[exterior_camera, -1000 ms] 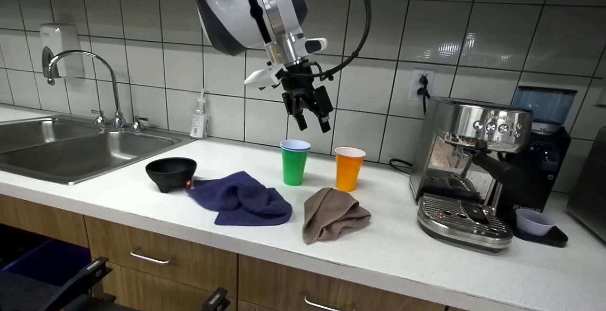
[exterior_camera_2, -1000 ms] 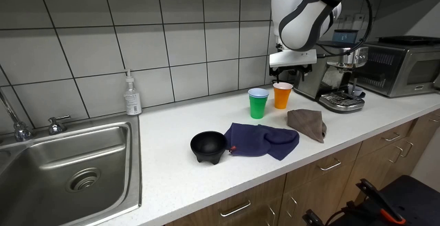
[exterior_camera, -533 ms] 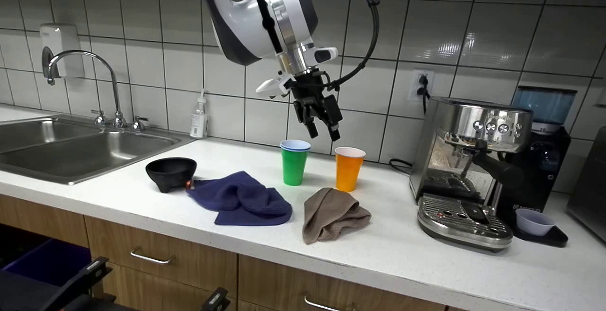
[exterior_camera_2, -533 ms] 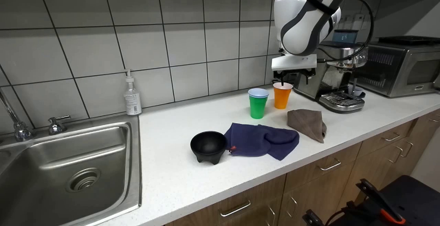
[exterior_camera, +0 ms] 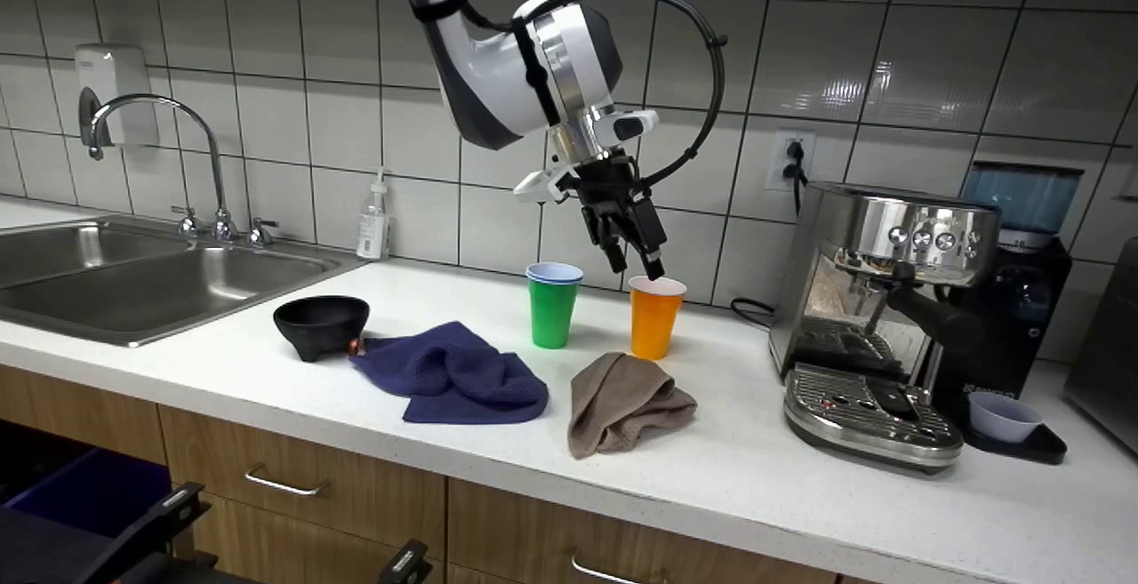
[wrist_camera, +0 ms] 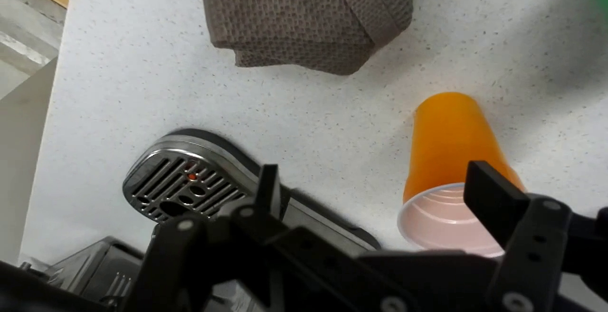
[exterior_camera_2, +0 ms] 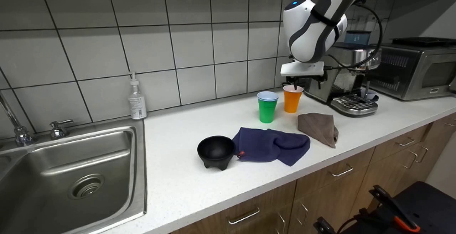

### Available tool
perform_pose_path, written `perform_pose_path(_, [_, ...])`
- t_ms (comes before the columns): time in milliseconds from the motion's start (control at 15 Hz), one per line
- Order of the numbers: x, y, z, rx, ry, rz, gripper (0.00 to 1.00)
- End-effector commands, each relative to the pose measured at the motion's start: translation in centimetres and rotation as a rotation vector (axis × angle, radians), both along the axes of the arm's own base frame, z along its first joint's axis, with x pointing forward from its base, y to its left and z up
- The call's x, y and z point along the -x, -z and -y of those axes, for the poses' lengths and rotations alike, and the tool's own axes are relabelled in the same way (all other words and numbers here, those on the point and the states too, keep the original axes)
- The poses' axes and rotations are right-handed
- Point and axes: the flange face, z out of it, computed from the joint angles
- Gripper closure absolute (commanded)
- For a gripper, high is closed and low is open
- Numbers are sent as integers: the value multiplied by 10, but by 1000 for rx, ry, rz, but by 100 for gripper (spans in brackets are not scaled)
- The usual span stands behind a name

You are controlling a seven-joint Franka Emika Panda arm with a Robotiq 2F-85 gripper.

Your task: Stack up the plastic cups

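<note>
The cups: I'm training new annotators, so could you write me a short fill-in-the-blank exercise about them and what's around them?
1. The blue cup sits nested inside the ____ cup.
2. Standing apart from that pair, the lone cup is ____ in colour.
3. The gripper is ____, not shut.
4. Beside the navy cloth, the bowl is ____ in colour.

Missing words: green; orange; open; black.

All three views onto counter [exterior_camera: 738, 442]

I see green cup [exterior_camera: 552, 317] upright, blue cup [exterior_camera: 555, 273] nested inside, rim showing. Orange cup [exterior_camera: 655, 324], pale inside, upright nearby, apart.
</note>
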Motion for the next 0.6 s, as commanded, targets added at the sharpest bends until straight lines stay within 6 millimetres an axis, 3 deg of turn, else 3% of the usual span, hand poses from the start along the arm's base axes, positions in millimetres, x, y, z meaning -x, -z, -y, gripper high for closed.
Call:
perform_pose_path(0, [-21,8,13,28,73,-2,0])
perform_pose_path(533, [-54,29,34,34,156,-5,0])
